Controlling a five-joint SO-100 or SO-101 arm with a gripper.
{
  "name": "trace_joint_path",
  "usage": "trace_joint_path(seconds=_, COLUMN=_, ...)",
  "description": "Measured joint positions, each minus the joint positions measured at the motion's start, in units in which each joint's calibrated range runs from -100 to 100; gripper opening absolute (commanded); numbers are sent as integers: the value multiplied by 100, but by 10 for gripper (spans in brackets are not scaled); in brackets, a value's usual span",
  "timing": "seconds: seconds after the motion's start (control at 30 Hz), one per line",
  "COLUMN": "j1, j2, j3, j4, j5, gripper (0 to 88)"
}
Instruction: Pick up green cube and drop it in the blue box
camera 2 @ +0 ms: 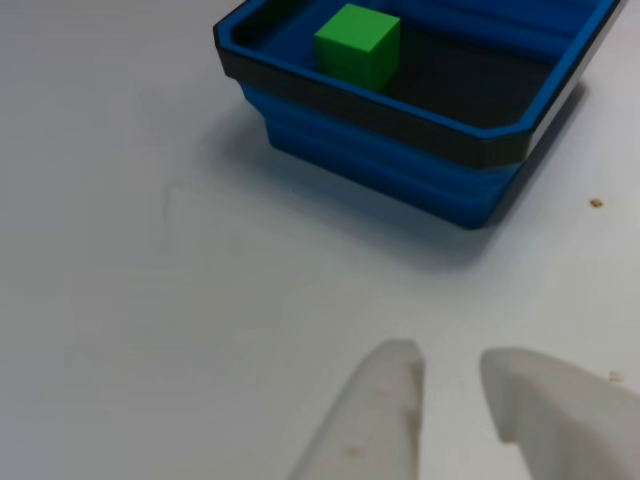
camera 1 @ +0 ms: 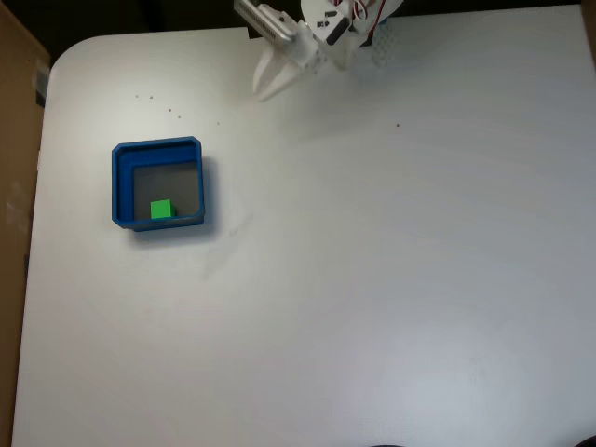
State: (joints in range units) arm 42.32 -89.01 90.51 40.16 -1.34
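Claw [camera 2: 450, 385] empty, green cube [camera 1: 161, 209] inside blue box [camera 1: 119, 182]

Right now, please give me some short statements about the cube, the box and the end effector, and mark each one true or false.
1. The green cube lies inside the blue box. True.
2. The end effector is holding the cube. False: it holds nothing, and it is away from the box, above the bare white table.
3. In the fixed view the cube sits near the box's lower wall. True.
4. The box lies on its side. False: it stands flat on the table with its opening facing up.
5. The box is on the right half of the table in the fixed view. False: it is on the left.
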Motion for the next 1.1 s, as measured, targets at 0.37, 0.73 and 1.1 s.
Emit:
trace_joint_path(seconds=0.37, j1=-85, j2=-891, j3=904, j4=0, j5=127, gripper=15)
trace_joint_path(seconds=0.73, j1=-1095, j2=-916, j3=913, j4=0, j5=122, gripper=16)
trace_joint_path(seconds=1.1, j1=-2688, j2=-916, j3=913, j4=0, j5=122, gripper=16)
